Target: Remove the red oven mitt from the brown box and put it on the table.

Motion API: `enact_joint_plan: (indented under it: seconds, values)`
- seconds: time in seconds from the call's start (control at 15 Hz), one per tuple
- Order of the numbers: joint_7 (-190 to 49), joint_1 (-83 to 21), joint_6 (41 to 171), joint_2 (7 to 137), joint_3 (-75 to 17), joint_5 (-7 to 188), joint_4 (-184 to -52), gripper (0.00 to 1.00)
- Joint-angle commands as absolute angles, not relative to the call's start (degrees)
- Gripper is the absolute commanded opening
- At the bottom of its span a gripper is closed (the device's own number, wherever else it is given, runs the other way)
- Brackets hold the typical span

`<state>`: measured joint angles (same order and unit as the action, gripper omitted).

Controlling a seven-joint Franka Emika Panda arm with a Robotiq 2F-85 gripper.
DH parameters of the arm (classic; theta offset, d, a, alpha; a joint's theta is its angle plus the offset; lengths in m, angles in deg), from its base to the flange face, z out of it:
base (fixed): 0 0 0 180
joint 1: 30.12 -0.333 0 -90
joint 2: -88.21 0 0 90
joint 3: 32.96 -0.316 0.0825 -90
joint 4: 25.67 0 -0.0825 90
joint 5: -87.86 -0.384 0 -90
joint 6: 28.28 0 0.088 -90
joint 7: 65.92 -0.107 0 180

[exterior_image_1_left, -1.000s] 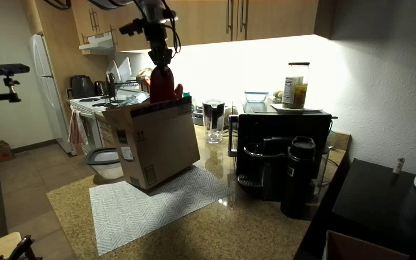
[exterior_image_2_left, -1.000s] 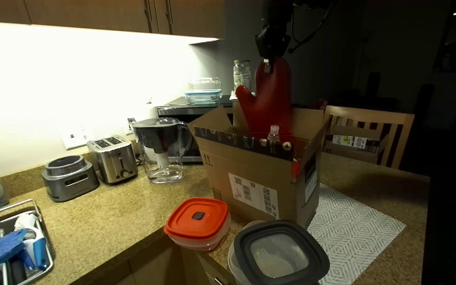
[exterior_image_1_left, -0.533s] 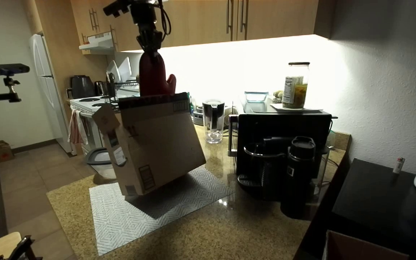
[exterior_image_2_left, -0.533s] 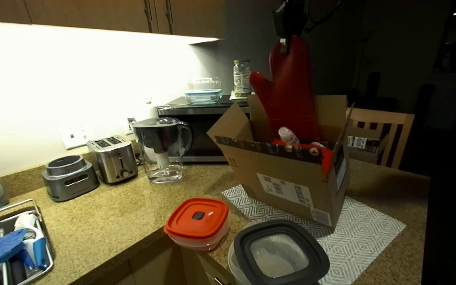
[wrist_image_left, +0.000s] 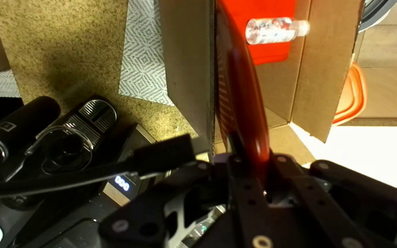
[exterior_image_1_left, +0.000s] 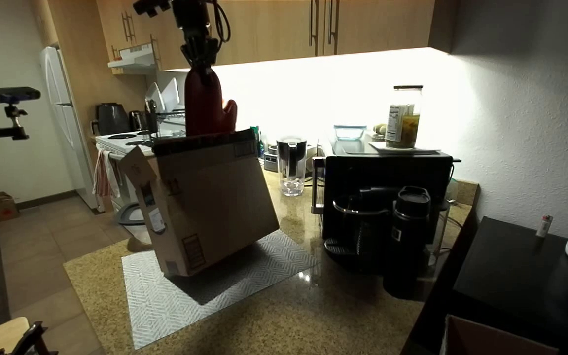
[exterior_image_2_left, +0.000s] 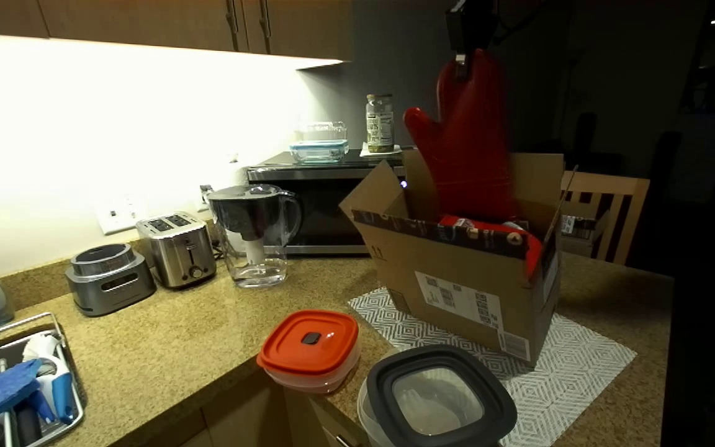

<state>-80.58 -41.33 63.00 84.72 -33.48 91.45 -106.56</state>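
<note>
The red oven mitt hangs upright with its lower part inside the brown box, hidden by the carton walls. My gripper is shut on the mitt's fingertip end, above the open flaps. In the wrist view the mitt runs up from between the fingers into the carton. The box stands tilted over the pale grey mat on the table, a shadow beneath it. Whether its bottom touches the mat I cannot tell. A small bottle lies on another red item inside.
A red-lidded container and a grey-lidded one sit beside the box. A water pitcher and toaster stand by the wall. A black coffee machine and oven with a jar on top flank the table.
The gripper and mitt have risen, exposing more mitt. The box has shifted along with them over the mat and tilted more. The bottle has tipped from upright to lying.
</note>
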Motion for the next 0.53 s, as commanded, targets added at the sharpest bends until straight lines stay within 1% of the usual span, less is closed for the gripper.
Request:
enact_joint_plan:
  seconds: [0.0,0.13,0.2,0.47]
  values:
    - [-76.39,-40.11,63.03,87.67,-32.43,88.40,-110.56,0.03]
    - [-74.40,-39.43,62.82,87.96,-31.65,86.20,-111.60,0.03]
    - [-73.33,-37.16,62.43,87.90,-33.16,84.96,-111.60,0.03]
    - [-66.84,-34.02,61.34,88.03,-32.43,77.90,-112.49,0.03]
